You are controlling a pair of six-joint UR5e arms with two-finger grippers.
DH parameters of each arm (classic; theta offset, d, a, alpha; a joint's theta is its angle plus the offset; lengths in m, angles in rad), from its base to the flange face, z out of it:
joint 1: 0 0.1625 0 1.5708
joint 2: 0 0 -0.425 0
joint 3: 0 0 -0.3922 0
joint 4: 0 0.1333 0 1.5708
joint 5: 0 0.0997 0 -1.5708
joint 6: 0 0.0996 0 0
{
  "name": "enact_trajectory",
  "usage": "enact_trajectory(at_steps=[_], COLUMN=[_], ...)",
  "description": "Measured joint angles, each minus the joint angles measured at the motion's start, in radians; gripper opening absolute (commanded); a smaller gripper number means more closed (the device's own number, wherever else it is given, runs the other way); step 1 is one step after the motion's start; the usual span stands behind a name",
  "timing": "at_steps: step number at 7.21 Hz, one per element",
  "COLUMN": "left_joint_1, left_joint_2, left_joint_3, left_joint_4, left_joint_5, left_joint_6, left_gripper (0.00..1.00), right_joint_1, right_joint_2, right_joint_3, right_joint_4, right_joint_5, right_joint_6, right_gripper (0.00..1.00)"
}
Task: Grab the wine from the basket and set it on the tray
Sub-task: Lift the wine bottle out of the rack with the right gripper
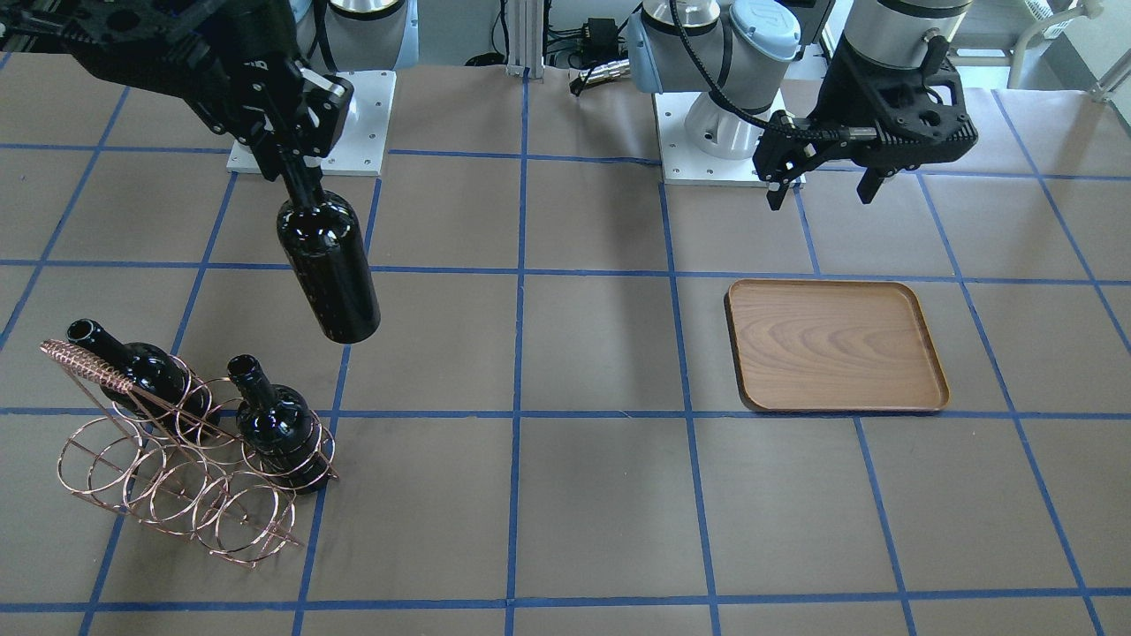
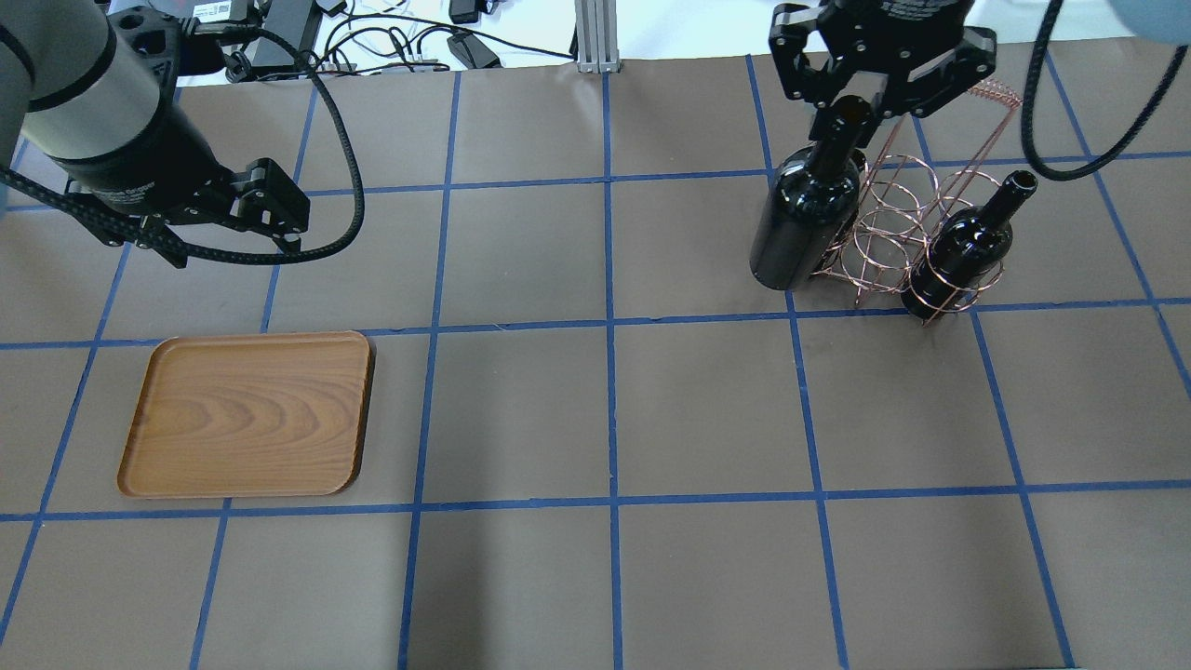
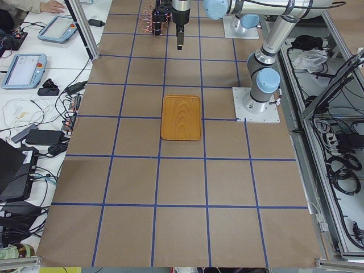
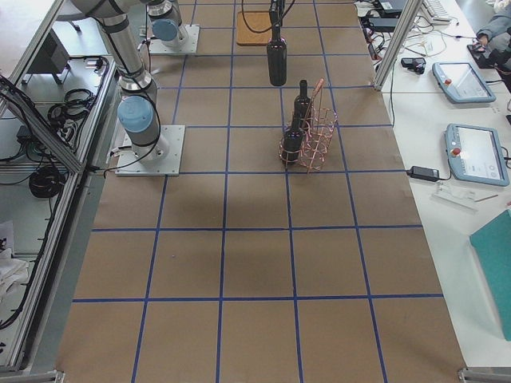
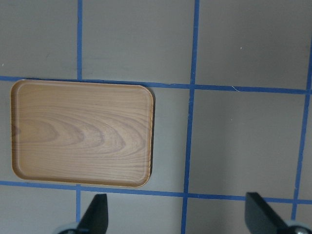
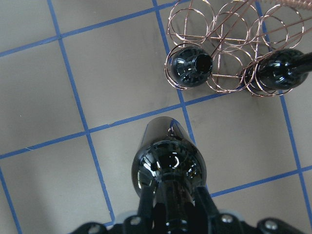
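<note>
My right gripper (image 1: pixel 296 181) is shut on the neck of a glossy black wine bottle (image 1: pixel 329 269) and holds it upright in the air beside the basket; the bottle also shows in the right wrist view (image 6: pixel 168 165). The copper wire basket (image 1: pixel 177 477) stands on the table with two more black bottles (image 1: pixel 146 371) (image 1: pixel 278 428) in its rings. The brown wooden tray (image 1: pixel 835 346) lies empty on the other half of the table. My left gripper (image 1: pixel 822 194) is open and empty, hovering behind the tray (image 5: pixel 83 134).
Brown table cover with a blue tape grid. The arm base plates (image 1: pixel 309 124) (image 1: pixel 724 141) sit at the robot's edge. Wide bare cover (image 2: pixel 605 419) lies between the basket (image 2: pixel 893 233) and the tray (image 2: pixel 251 414).
</note>
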Motion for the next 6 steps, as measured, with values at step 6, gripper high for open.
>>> enact_trajectory(at_steps=[6], left_joint_1=[0.112], left_joint_2=[-0.008], left_joint_3=[-0.001], left_joint_4=[0.006], left_joint_5=[0.02], left_joint_6=[0.004], left_gripper=[1.0], right_joint_1=[0.274], right_joint_2=[0.15], right_joint_3=[0.004], right_joint_4=[-0.145], right_joint_5=[0.016], right_joint_6=[0.318], right_gripper=[0.0])
